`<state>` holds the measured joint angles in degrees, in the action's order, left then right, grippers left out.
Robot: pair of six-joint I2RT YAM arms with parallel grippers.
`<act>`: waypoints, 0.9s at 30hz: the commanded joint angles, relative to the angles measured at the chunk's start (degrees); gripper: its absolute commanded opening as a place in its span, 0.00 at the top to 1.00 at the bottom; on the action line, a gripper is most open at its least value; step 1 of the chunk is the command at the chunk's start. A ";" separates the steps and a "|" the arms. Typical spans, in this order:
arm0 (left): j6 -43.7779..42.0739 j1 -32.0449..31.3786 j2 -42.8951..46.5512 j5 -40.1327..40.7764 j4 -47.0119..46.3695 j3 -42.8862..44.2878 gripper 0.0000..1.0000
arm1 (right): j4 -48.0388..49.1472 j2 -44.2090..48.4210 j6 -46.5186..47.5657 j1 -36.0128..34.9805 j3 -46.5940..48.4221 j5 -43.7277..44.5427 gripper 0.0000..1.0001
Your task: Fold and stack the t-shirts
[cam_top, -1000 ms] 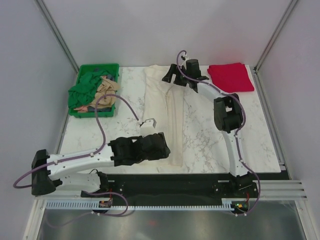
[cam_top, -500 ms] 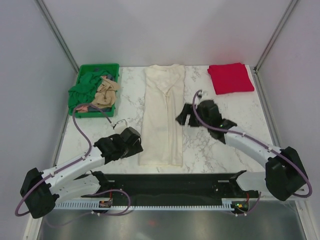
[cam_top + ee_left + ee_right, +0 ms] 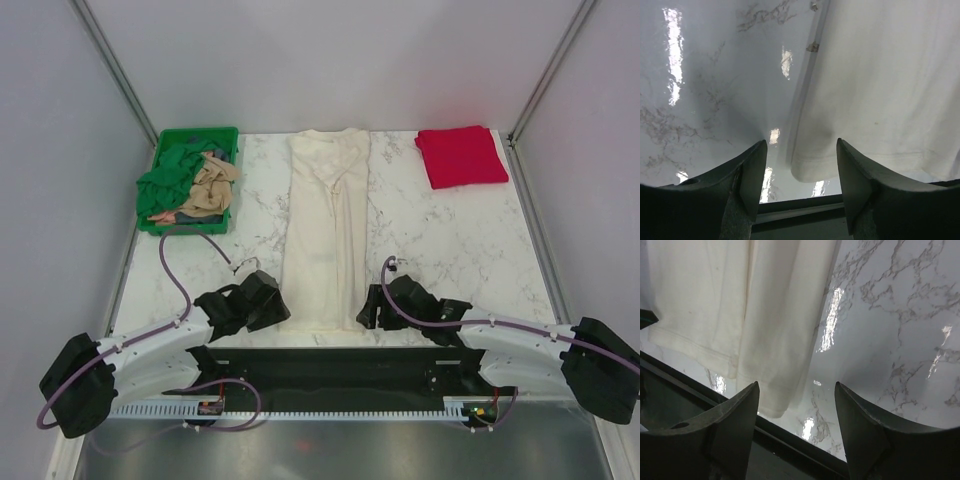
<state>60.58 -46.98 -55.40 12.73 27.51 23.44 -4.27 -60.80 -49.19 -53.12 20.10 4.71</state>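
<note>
A cream-white t-shirt (image 3: pixel 326 225) lies folded into a long narrow strip down the middle of the marble table (image 3: pixel 450 240), from the back edge to the front edge. My left gripper (image 3: pixel 277 311) is open and empty just left of its near hem (image 3: pixel 820 170). My right gripper (image 3: pixel 366 311) is open and empty just right of the same hem (image 3: pixel 771 407). A folded bright red t-shirt (image 3: pixel 460 156) lies at the back right. Tan (image 3: pixel 207 186) and dark green (image 3: pixel 170 178) shirts lie crumpled in the green crate (image 3: pixel 190 136).
The green crate stands at the back left corner. The black front rail (image 3: pixel 330 358) runs along the table's near edge, right under both grippers. Grey walls close in the sides and back.
The left arm moved left and down, and the right arm pulled back toward the near edge. The right gripper came from the far end of the cream shirt to its near hem. The shirt now lies flat in a strip.
</note>
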 commanded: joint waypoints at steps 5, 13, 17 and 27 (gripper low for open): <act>1.03 -0.04 0.46 -1.92 -5.44 -3.05 0.36 | -0.30 1.82 -5.39 -4.09 -2.51 3.64 0.36; 1.30 -0.13 -0.33 -2.62 -7.64 -4.46 0.39 | 3.75 -2.31 -6.71 -5.50 -3.75 2.85 0.46; 1.47 -0.30 -1.20 -2.89 -8.17 -4.63 0.48 | 6.03 -3.54 -6.88 -6.03 -3.66 2.94 0.52; 2.52 -1.09 2.21 -3.33 -6.68 -4.63 0.98 | -3.53 2.25 -6.71 -6.03 -3.31 10.38 1.00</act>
<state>61.36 -47.42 -55.07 9.82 19.22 19.46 -0.30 -61.76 -55.83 -58.81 16.38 8.86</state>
